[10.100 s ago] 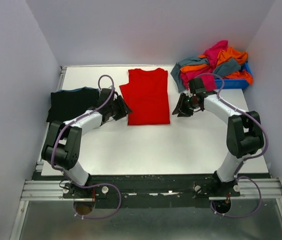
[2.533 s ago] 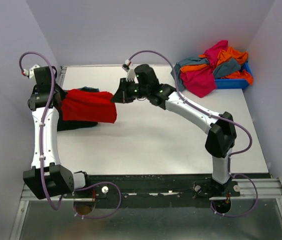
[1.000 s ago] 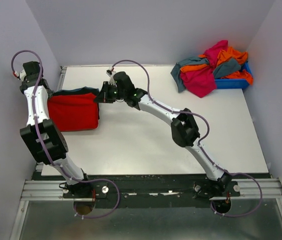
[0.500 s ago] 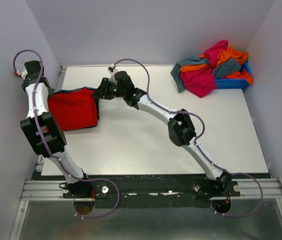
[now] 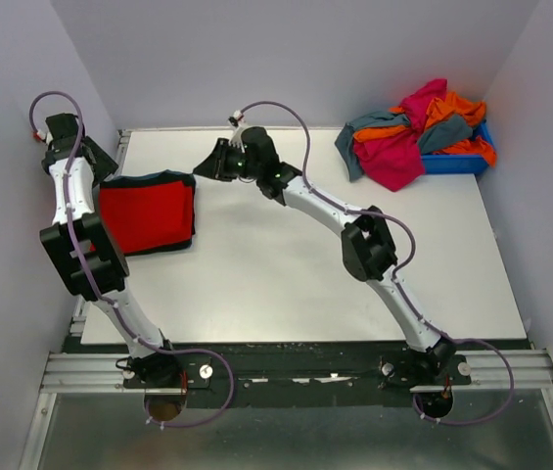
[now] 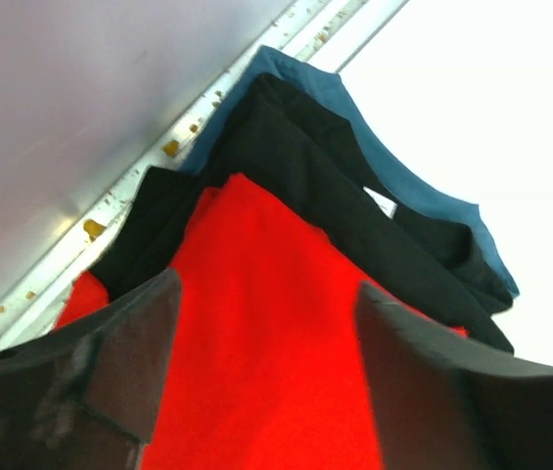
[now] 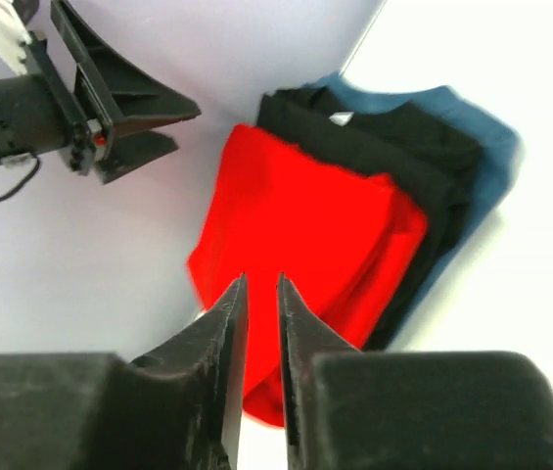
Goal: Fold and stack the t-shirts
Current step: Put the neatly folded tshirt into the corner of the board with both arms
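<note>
Your red t-shirt (image 5: 147, 213) lies folded at about 9 o'clock on the table (image 5: 286, 274). It sits squared up on the black t-shirt (image 6: 296, 166), with a blue one beneath peeking out along the 12 o'clock edge. The left gripper (image 6: 266, 289) hangs over the stack's 10 o'clock corner with its fingers spread wide and nothing between them. The right gripper (image 7: 260, 281) sits off the stack's 1 o'clock corner, fingers only a narrow slit apart and clamped on nothing.

The unfolded heap of t-shirts (image 5: 408, 127) waits at 2 o'clock, spilling out of the blue bin (image 5: 457, 162) — likely your next source. Expect each shirt to be light and limp, with no stiffness, so whatever you do not hold will sag and drag. The cloth should grip well rather than slip, but a deep pinch into that tangle will probably catch a second layer or a neighbouring shirt. Take a loose outer edge — a hem or a shoulder seam — with a shallow pinch, one gripper per corner, and lift clear before spreading. Keep off the finished stack, since a brushing finger would likely ruffle it
</note>
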